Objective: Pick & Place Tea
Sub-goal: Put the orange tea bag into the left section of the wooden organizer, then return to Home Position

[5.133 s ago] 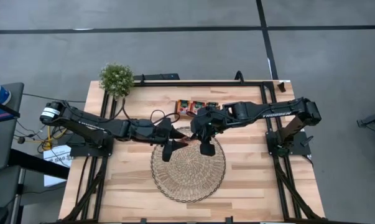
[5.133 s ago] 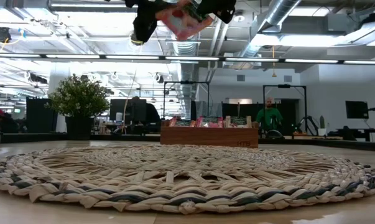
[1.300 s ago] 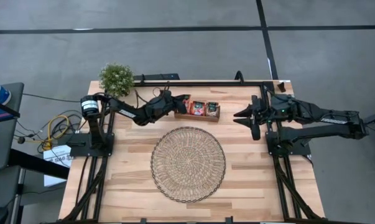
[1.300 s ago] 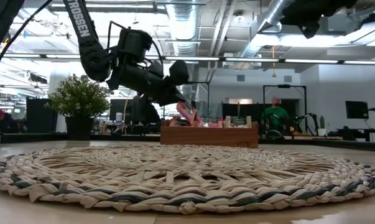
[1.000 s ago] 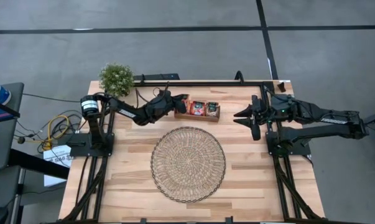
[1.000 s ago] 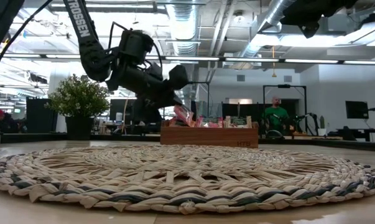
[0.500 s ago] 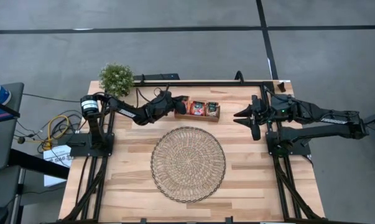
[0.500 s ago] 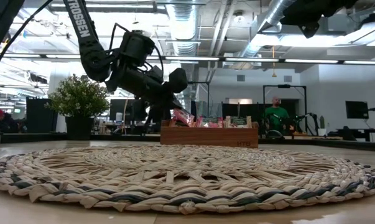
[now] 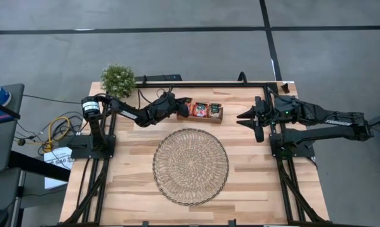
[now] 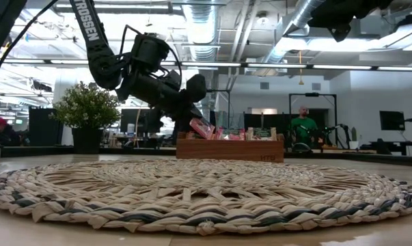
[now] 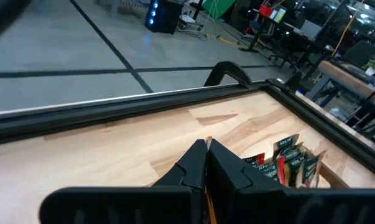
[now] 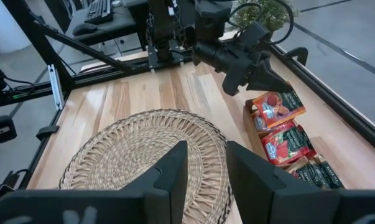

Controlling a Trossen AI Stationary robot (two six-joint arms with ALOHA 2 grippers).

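The tea sits as red sachets in the wooden tray at the table's far edge, and my left gripper hides the tray's left end from above. The sachet at that end lies just under my pressed-together left fingers; I cannot tell whether they pinch it. Since 1 second ago it has barely moved. My right gripper waits half-spread, well apart, by the right edge.

A round woven straw mat lies at the centre of the wooden counter. A small potted plant stands at the counter's upper left corner, and a wooden divided tray sits above the mat.
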